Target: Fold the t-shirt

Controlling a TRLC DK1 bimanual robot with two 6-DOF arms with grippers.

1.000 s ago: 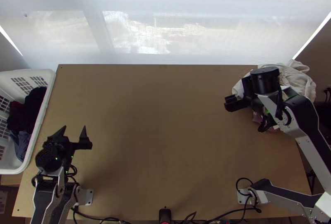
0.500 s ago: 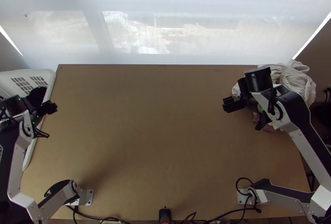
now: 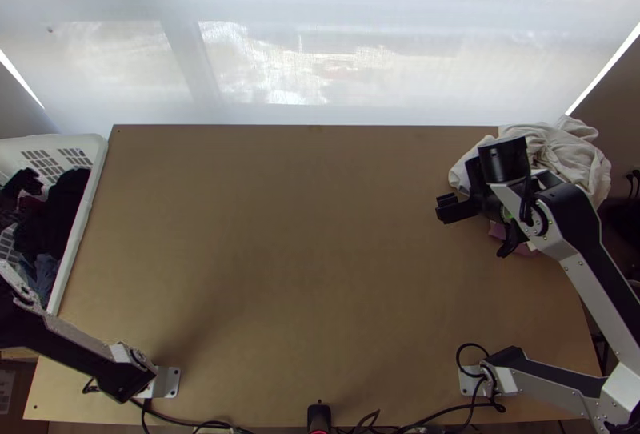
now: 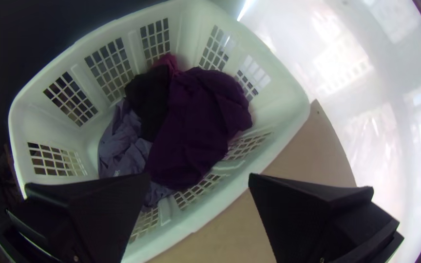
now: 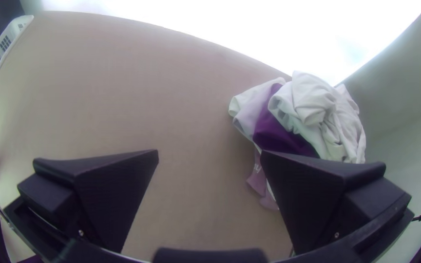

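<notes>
The left gripper [image 3: 22, 182] is over the white basket [image 4: 191, 29] at the left side of the tabletop [image 3: 320, 258], its two black fingers standing wide apart with nothing between their tips. Bunched clothes lie inside the basket: a dark purple cloth [image 4: 198, 122] takes up the most room, a black cloth [image 4: 149, 97] lies against it, a greyish-blue cloth [image 4: 123, 146] is crumpled beside them, and a bit of deep pink cloth [image 4: 166, 62] pokes out by the basket's wall. The right gripper [image 3: 448, 206] is above the far right part of the tabletop, just beside a heap of cloth, and its fingers are also wide apart and hold nothing. That heap sits at the far right corner: a rumpled white cloth [image 5: 313, 104] on top, a strip of bright purple cloth [image 5: 281, 136] showing between white folds, and a mauve cloth [image 5: 258, 180] with pale print sticking out below. As for the t-shirt, I cannot tell which of these clothes it is; the clothes lie bunched in the basket and in the corner heap. A pale, see-through curtain [image 3: 320, 34] hangs beyond the far edge of the tabletop, and thin black cables run along the near edge.
</notes>
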